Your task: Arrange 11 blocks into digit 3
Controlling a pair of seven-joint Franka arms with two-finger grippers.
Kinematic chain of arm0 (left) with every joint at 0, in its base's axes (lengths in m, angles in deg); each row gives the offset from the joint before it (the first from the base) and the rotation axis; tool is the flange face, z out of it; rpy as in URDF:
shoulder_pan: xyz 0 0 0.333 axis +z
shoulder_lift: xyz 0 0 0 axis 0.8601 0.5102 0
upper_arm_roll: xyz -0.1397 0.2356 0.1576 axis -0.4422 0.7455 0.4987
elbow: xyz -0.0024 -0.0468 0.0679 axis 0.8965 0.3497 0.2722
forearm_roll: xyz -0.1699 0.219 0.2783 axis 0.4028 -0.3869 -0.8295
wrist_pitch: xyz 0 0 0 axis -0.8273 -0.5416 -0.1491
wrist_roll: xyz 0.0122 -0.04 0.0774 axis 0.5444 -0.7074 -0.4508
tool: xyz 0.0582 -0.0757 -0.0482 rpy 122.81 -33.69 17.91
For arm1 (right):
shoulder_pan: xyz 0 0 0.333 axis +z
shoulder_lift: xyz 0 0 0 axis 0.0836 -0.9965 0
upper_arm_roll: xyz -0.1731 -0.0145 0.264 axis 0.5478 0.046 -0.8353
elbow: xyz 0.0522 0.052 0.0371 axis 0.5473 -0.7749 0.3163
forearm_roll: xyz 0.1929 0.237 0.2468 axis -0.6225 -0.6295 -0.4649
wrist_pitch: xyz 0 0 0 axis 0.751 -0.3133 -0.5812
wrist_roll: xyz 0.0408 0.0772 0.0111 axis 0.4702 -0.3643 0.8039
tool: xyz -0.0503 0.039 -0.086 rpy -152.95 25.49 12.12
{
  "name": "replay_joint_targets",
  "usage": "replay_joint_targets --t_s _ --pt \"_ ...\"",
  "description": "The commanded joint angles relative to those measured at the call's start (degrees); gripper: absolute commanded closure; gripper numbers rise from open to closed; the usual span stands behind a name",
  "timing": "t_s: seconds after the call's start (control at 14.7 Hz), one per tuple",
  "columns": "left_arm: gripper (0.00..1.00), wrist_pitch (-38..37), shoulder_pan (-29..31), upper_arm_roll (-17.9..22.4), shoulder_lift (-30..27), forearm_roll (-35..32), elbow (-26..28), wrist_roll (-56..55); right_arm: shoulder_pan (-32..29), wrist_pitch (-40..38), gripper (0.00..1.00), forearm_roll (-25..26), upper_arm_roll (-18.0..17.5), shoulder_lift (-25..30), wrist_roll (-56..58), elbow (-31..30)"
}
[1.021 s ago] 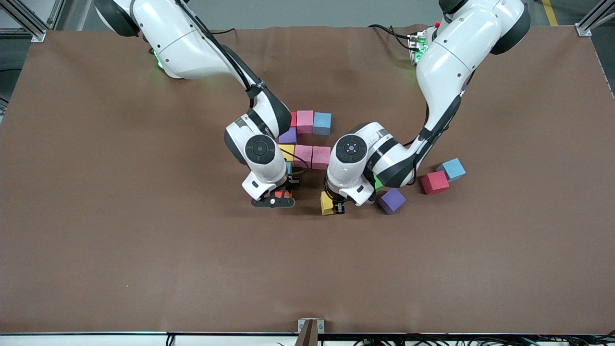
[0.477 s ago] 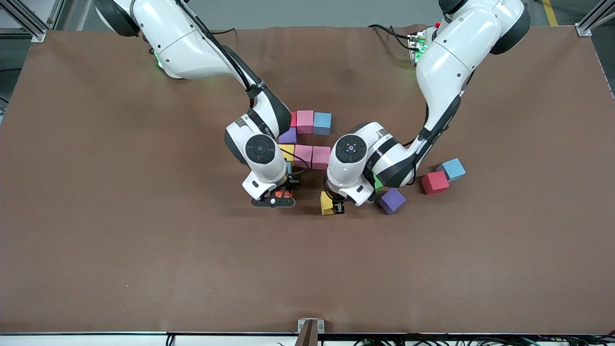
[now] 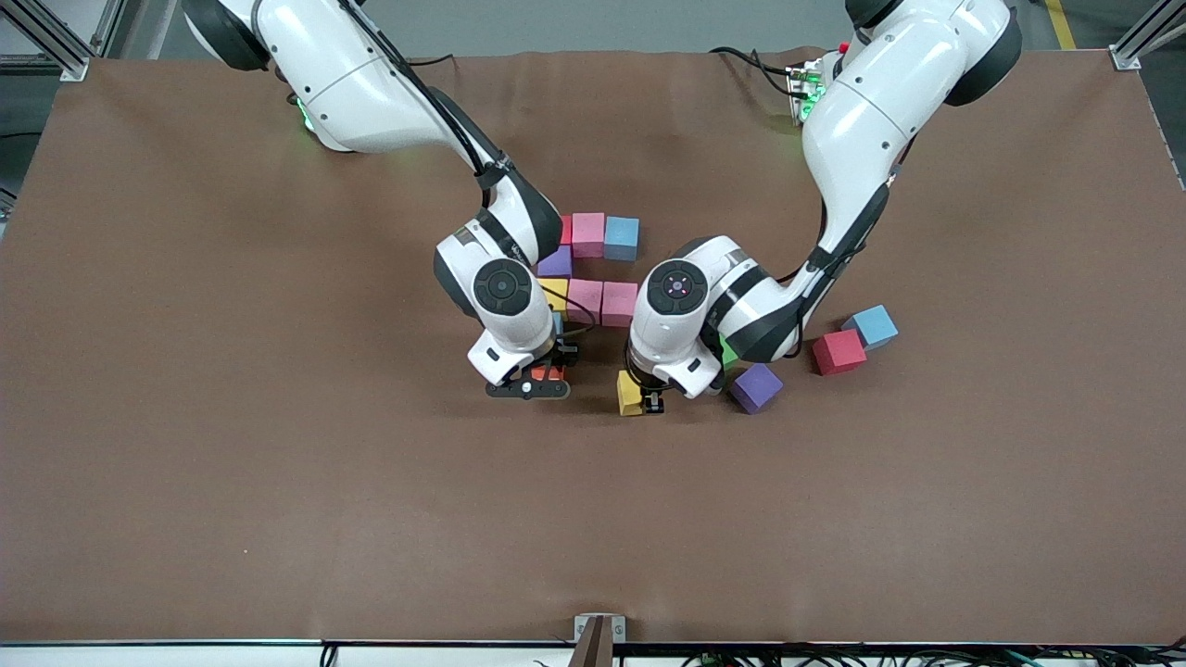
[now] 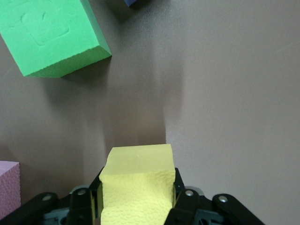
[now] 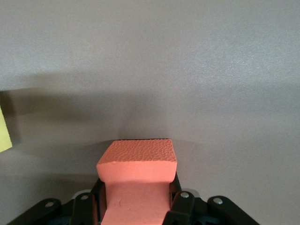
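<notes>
- Hardly anything has moved since a second ago: both arms and every cube sit where they were, apart from a slight shift of the yellow cube in the left gripper.
- The left gripper [image 3: 651, 400] is low over the brown tabletop [image 3: 278, 463], clamped on a yellow matte foam cube [image 3: 630, 393]; in the left wrist view that yellow cube [image 4: 137, 185] sits squeezed between the fingers [image 4: 182, 206].
- The right gripper [image 3: 536, 380] is clamped on an orange matte foam cube [image 5: 137, 180], low over the tabletop, at the end of the unfinished figure nearer the front camera.
- The unfinished digit 3 [image 3: 593, 269] lies between the two arms: a pink cube [image 3: 588, 234] touching a blue cube [image 3: 622, 238] in the farther bar, a purple cube [image 3: 556, 263] and a second yellow cube [image 3: 553, 291] along one side, and two more pink cubes [image 3: 602, 303] in the middle bar.
- A green foam cube [image 4: 49, 35] lies near the left gripper.
- A loose purple cube [image 3: 756, 386], a red cube [image 3: 839, 351] and a blue cube [image 3: 872, 326] lie toward the left arm's end of the tabletop; the red and blue ones touch.
</notes>
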Motion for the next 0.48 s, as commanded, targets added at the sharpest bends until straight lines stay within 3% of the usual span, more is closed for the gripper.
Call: replay_joint_targets --t_s 0.0,0.41 --pt "0.74 -0.2 -1.1 0.4 1.2 -0.4 -2.0 0.7 0.5 1.4 0.97 0.1 0.5 1.0 -0.8 -1.7" --pt "0.74 -0.2 -1.8 0.4 1.2 -0.3 -1.9 5.5 0.5 1.4 0.97 0.2 0.5 0.7 -0.7 -1.7"
